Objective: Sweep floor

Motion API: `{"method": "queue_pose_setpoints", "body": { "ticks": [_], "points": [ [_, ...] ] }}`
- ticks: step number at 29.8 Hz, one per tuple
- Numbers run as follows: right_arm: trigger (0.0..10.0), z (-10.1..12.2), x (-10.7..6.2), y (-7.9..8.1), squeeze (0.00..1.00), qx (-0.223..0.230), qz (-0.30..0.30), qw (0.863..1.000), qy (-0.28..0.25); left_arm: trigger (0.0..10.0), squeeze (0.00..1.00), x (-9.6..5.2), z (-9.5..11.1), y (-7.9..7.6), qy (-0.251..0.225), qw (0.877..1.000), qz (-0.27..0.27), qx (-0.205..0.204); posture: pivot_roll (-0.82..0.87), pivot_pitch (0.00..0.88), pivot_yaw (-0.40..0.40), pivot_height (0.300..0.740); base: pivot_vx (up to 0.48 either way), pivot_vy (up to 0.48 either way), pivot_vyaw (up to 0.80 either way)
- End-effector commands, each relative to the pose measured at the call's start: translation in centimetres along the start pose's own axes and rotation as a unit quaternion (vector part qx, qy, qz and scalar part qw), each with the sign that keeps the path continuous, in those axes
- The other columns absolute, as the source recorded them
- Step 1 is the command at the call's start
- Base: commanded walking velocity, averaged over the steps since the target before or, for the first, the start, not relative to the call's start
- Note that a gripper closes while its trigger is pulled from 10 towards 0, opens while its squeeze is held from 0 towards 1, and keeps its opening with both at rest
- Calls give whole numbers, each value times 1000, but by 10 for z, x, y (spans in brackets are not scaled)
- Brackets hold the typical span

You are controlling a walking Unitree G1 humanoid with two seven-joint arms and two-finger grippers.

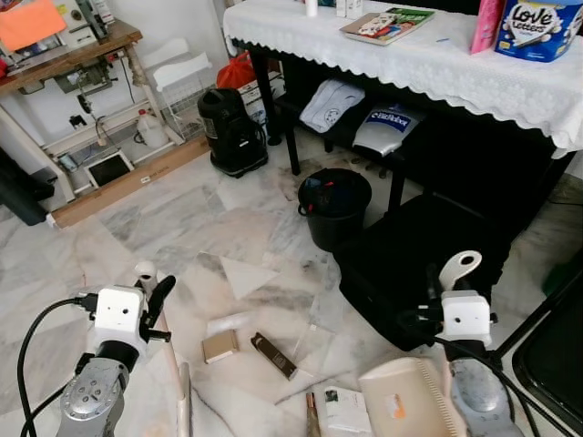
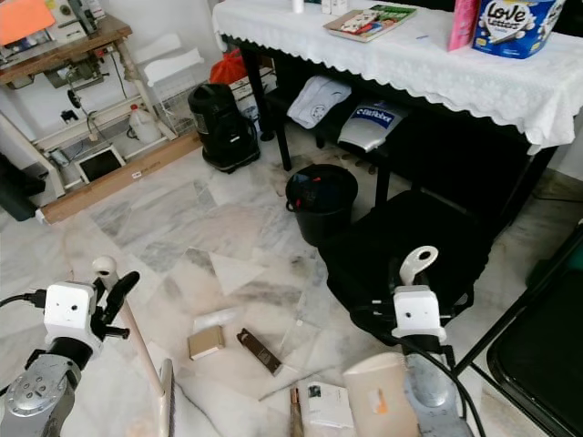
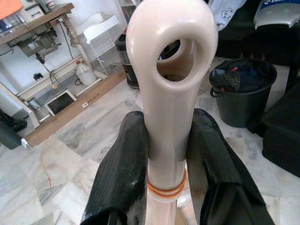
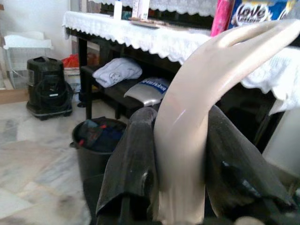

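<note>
The left tool [image 3: 166, 154] is clenched on the broom handle [image 3: 168, 93]; both fingers [image 3: 122, 173] press the cream shaft just below its looped end. In the head views this tool [image 1: 150, 296] sits at the near left, and the shaft runs down to the broom head [image 1: 184, 401] on the marble floor [image 1: 182, 228].

The right tool [image 4: 180, 159] is clenched on the dustpan handle [image 4: 197, 103], a curved cream grip. The dustpan [image 1: 410, 396] rests at the near right, beside a small white box.

Litter lies on the floor between the tools: a small tan box [image 1: 219, 346] and a dark brown bar [image 1: 273, 355].

Farther off stand a black bucket [image 1: 335, 208], a black canister [image 1: 232, 132] and a tabletop [image 1: 410, 59] covered with a white cloth.
</note>
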State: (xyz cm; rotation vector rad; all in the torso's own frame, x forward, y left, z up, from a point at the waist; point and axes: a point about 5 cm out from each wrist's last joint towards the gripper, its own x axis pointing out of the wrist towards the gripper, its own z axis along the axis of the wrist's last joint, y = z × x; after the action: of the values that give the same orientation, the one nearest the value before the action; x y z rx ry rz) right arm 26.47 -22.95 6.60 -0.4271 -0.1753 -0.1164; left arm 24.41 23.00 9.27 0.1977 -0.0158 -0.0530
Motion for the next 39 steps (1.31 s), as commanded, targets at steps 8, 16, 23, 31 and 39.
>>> {"method": "queue_pose_setpoints", "body": {
  "ticks": [8,16,23,31,39],
  "points": [
    [10000,9,6,1,0,1,-6,1000,-27,10000,0,1,7,8,-10,1000,7,6,0,97,177,740,0,0,0],
    [10000,11,4,19,0,10,13,1000,-26,10000,0,-1,14,15,-12,1000,2,8,24,123,197,740,0,0,0],
    [10000,4,-3,27,0,15,21,1000,-11,10000,0,11,32,21,-27,999,5,-32,37,152,220,740,0,0,0],
    [10000,-1,-7,38,0,18,37,999,5,10000,0,36,49,9,-37,995,-34,-86,53,189,227,740,0,0,0],
    [10000,1,-5,44,0,24,43,999,2,10000,0,45,40,-17,3,987,-91,-132,29,204,205,740,0,0,0]
  ]
}}
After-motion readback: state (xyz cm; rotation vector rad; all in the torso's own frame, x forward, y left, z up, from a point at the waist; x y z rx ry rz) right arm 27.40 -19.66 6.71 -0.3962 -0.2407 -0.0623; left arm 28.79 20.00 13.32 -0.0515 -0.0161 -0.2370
